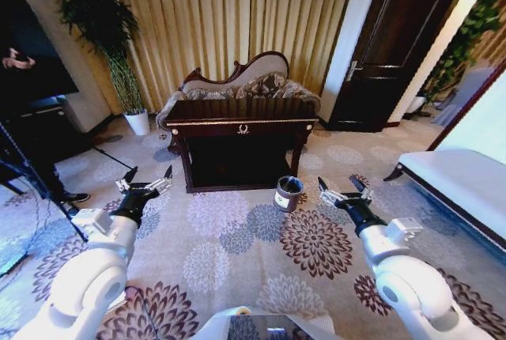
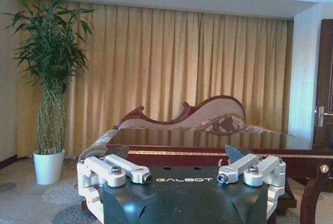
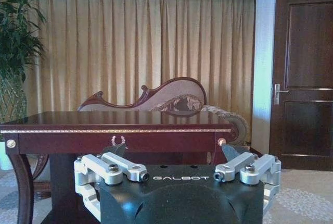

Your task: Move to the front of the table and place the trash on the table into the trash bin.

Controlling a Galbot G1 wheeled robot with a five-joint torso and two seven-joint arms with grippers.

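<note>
I'm looking across a flowered carpet at the counter, dark glossy wood with gold trim and a wreath emblem on its drawer front, standing ahead of both grippers and between them. Behind it sits the carved sofa against gold curtains. A tall plant in a white pot stands beyond my left gripper, off to its outer side, and a dark door lies beyond my right gripper.

Left gripper is up in the air in front of me, fingers spread wide, nothing between them, touching nothing. Right gripper is held the same way: wide apart, empty, clear of everything.

The trash bin stands on the carpet near the counter's front corner, ahead of the right gripper and just to its inner side. From the right wrist view the counter's top is seen almost edge-on and glossy; I cannot make out the trash on it. In the left wrist view, a small reddish thing shows at the counter's edge just past the gripper; I cannot tell what it is.
</note>
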